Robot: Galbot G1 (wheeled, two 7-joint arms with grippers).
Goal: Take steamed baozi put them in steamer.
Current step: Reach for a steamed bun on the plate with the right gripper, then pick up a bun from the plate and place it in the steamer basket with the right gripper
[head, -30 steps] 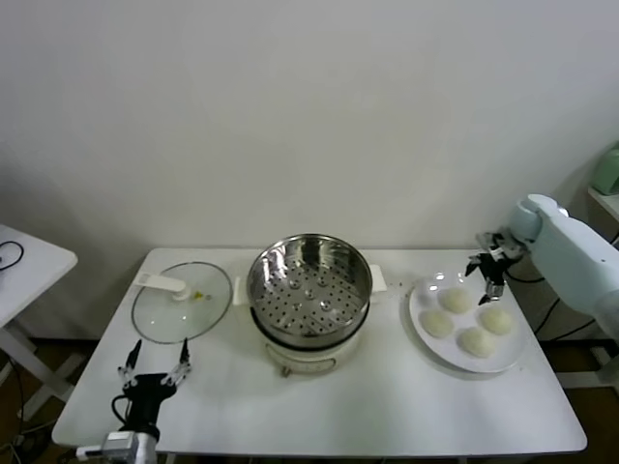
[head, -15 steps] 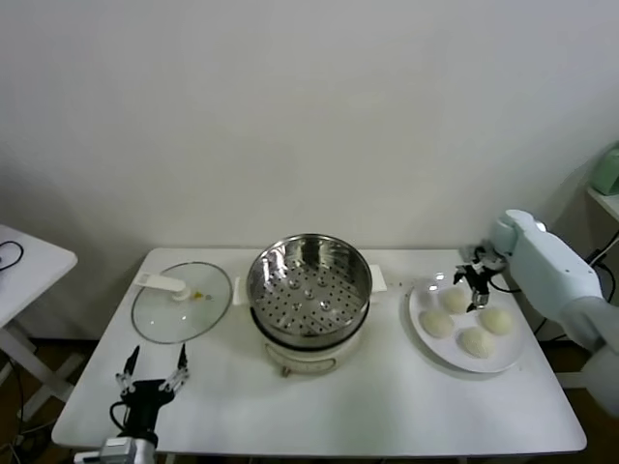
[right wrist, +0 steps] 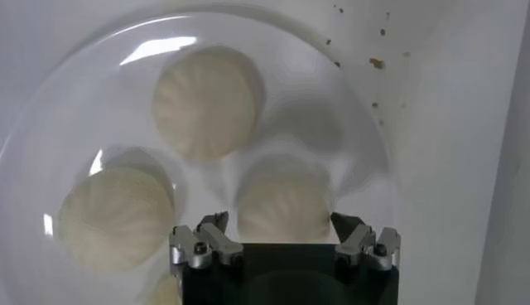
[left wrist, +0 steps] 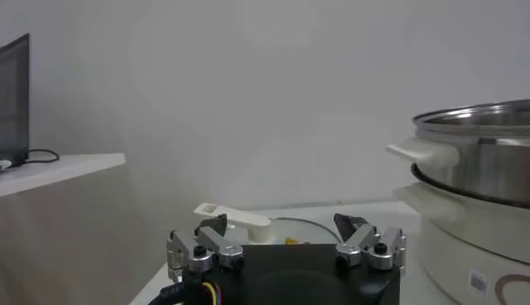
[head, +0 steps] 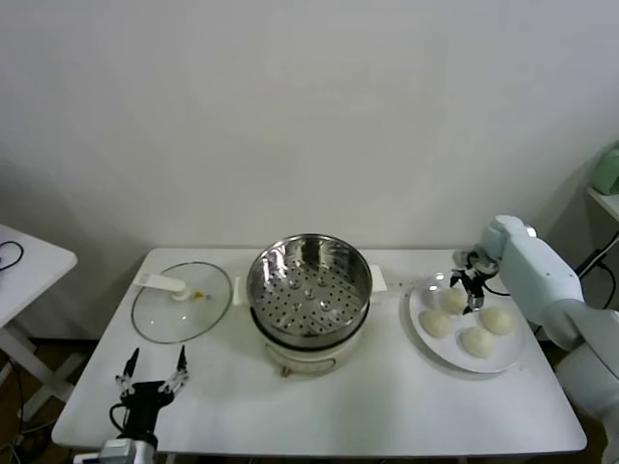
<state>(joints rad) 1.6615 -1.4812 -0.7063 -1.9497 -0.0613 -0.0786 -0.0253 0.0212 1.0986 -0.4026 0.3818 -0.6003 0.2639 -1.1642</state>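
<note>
- I am hovering my right gripper (head: 471, 290) over the white plate (head: 513, 359), fingers spread wide and holding nothing; in the right wrist view the two fingertips are framing one steamed baozi (right wrist: 284, 207) that is lying directly below and between them.
- That bun is the one at the plate's back edge; the other three buns (head: 477, 341) are sitting just beside it on the same plate, close enough that a finger could nudge a neighbour.
- The buns are round, so I am seeing no long axis to line up with; the move I am judging next is a straight drop onto the framed bun.
- The steamer is lying to my left of the plate, well apart from it, lid off and perforated floor bare, so all four buns are still waiting to go in.
- My right arm is clearly the nearer one; my left gripper (head: 153, 379) is idling open and empty at the table's front left corner, near the glass lid (head: 182, 302).
- The plate is glossy and shallow, and the white table (head: 387, 406) around it is lying flat with free room between plate and steamer for the carry.
</note>
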